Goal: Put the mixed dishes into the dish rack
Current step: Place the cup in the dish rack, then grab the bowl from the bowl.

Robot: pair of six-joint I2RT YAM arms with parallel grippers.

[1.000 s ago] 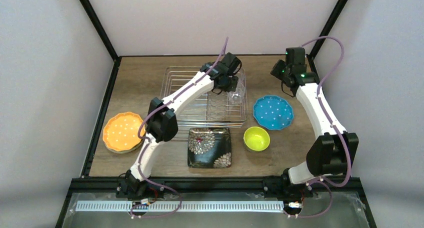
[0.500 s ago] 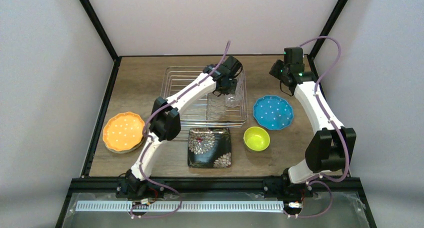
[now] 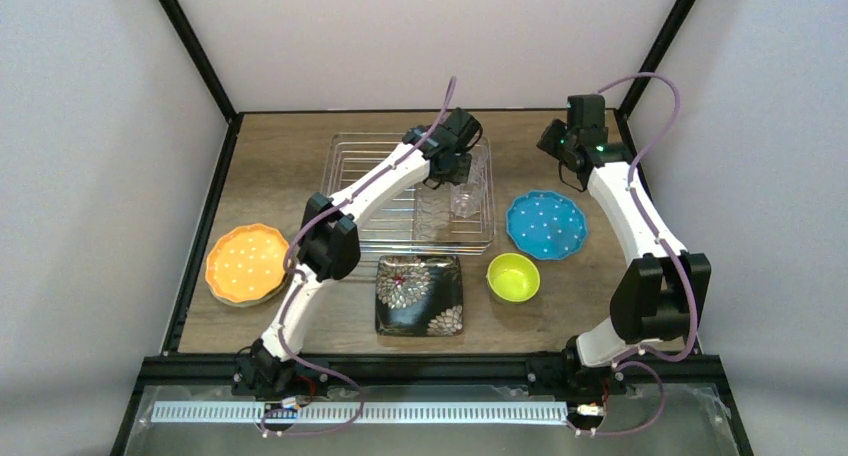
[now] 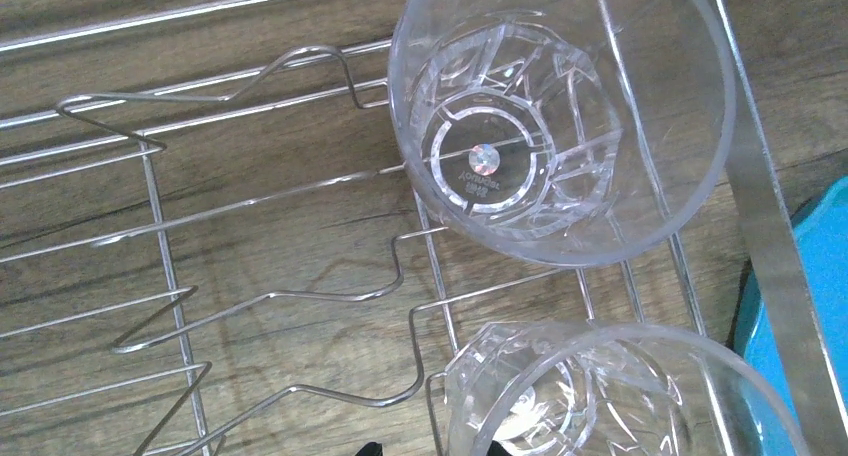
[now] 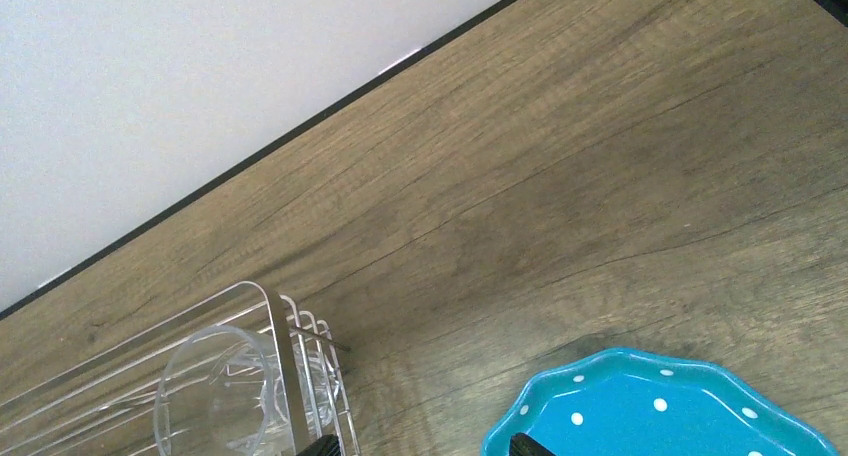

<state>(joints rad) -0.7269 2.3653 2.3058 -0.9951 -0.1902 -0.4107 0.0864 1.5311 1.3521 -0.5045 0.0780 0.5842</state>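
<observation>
The step in hand looks like letting go of a glass cup inside the dish rack point(image 3: 340, 146), which sits toward the far edge of the table point(image 3: 270, 156), about midway along it. The left gripper point(image 4: 430, 448) hangs over the rack's right edge; only its two dark fingertips show, standing apart on either side of the near cup point(image 4: 620, 396)'s wall and not pinching it, so it reads as partly open with nothing held. To finish well, the jaws should widen until both fingers are clear of the glass, then rise straight up. A sideways drift could tip this cup into the far cup point(image 4: 560, 116) or knock it against the rack's right rail, since both are close by. The right gripper point(image 5: 420, 446) is wide open and empty above the far right part of the table, just beyond the blue plate point(image 3: 546, 225). That plate, the yellow-green bowl point(image 3: 513, 277), the black square plate point(image 3: 419, 294) and the orange plate point(image 3: 246, 264) lie outside the rack, unloaded. Both cups are clear, mouth-up and faceted low on the walls, with thick round bases. They stand on the wire bottom near each other — apparently not touching.
</observation>
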